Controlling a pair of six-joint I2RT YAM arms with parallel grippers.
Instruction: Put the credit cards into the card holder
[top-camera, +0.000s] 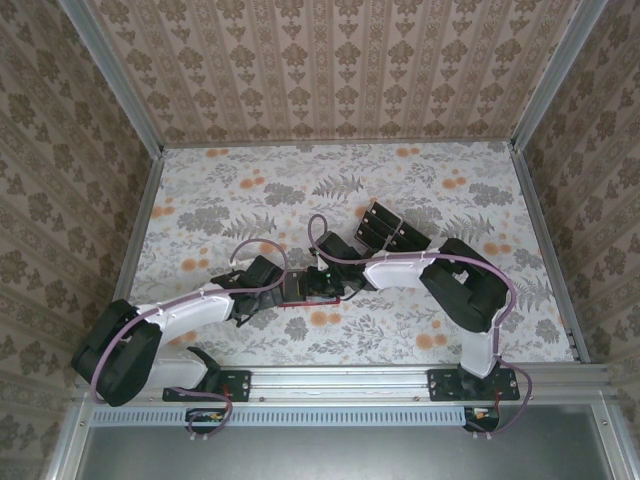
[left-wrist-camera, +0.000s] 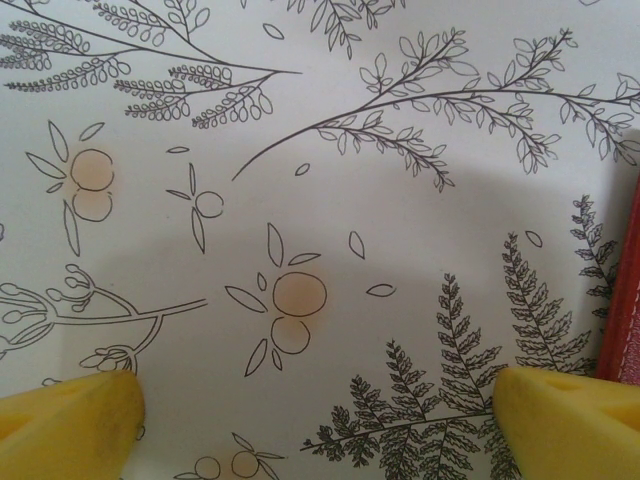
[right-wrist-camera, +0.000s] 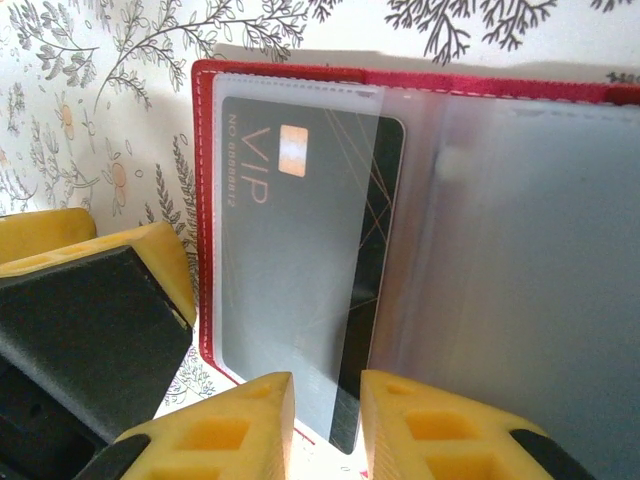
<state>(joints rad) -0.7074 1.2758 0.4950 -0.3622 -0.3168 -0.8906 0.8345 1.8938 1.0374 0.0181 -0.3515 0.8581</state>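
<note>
credit card in card holder, right gripper barely parted above

The left arm and the right arm share one build: glossy white shells over the long links, bulky matt black housings at the joints, and a flat black base at the foot. A thin purple cable runs along each arm in slack loops. The fingers of the left gripper are smooth bright yellow plastic wedges, and the yellow ones of the right gripper show square moulded recesses
</note>
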